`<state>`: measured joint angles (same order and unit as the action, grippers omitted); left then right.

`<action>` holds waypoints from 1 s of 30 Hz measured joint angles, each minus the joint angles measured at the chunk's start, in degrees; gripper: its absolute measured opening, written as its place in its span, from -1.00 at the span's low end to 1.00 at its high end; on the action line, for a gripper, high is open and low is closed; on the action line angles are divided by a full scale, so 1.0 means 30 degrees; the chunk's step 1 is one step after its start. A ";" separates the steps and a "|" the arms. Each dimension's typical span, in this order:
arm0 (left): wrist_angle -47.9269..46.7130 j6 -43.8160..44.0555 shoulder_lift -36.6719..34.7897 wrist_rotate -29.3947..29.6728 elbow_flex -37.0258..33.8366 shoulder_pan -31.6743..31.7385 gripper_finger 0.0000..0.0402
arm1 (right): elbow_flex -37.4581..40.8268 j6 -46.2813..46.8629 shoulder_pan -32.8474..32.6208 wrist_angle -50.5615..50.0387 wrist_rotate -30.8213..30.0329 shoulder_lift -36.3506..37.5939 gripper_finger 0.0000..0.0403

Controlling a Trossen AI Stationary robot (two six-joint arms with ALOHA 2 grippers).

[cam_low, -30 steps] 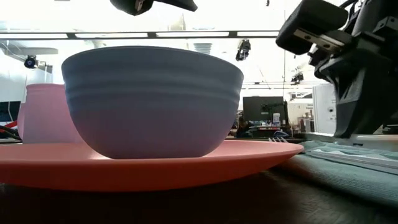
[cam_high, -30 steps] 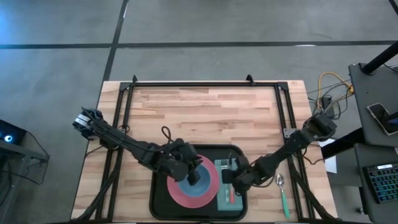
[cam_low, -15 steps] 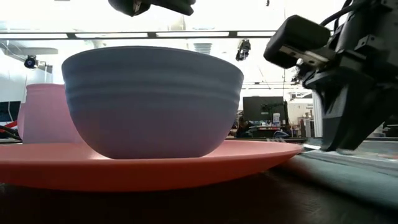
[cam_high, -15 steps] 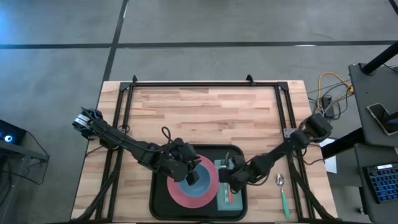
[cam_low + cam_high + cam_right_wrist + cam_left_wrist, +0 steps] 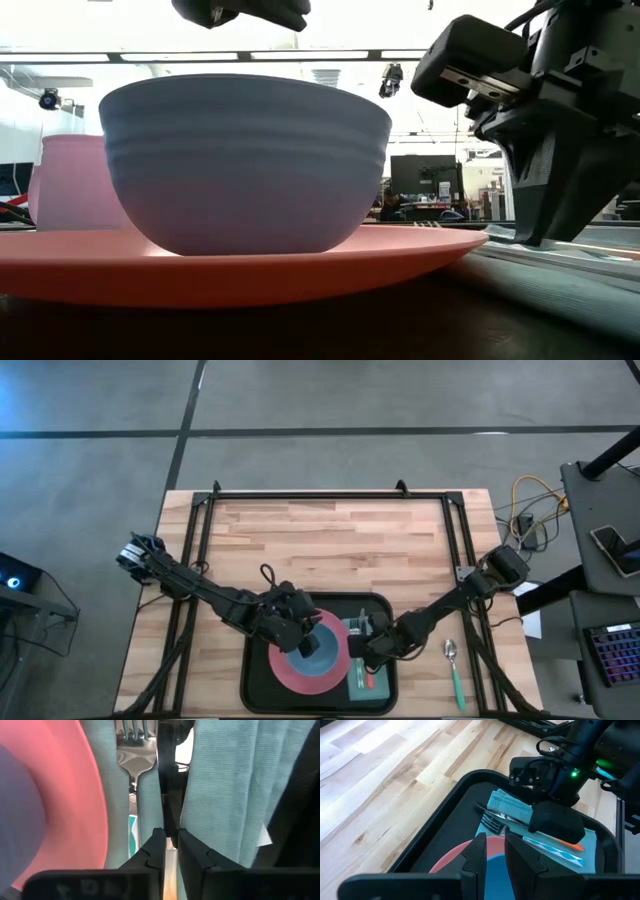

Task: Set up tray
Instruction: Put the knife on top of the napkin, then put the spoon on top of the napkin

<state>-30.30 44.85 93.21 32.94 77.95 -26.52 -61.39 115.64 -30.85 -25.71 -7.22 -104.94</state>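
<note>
I am seeing the wooden surface (image 5: 330, 540) carrying the tray (image 5: 262, 695) at its near edge. On it the pink plate (image 5: 285, 672) is holding the blue bowl (image 5: 322, 652), with the teal napkin (image 5: 384, 685) beside. Only the low view is showing a pink cup (image 5: 70, 185) behind the bowl. The left claw (image 5: 303, 641) is hovering over the bowl, fingers nearly pressed together. The right claw (image 5: 170, 840) is pinching an orange-handled knife (image 5: 166, 770) beside the fork (image 5: 132, 750).
</note>
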 joint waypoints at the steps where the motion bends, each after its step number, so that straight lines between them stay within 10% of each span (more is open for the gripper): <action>1: 0.0011 -0.0003 0.0000 0.0002 0.0000 0.0000 -0.75 | -0.0012 -0.0112 0.0000 -0.0010 0.0007 0.0027 -0.79; 15: 0.0005 -0.0438 -0.0025 0.0002 -0.0015 0.0000 -0.75 | -0.2034 -0.2202 -0.0038 -0.1350 0.0011 0.0228 -0.29; 30: -0.0491 -0.1383 -0.0431 0.0002 -0.0029 0.0001 -0.75 | -0.3648 0.1865 -0.4360 -0.9318 0.5841 0.0464 -0.26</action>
<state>-31.77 40.70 91.91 32.95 77.87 -26.52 -72.33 121.24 -43.93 -53.66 10.30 -103.55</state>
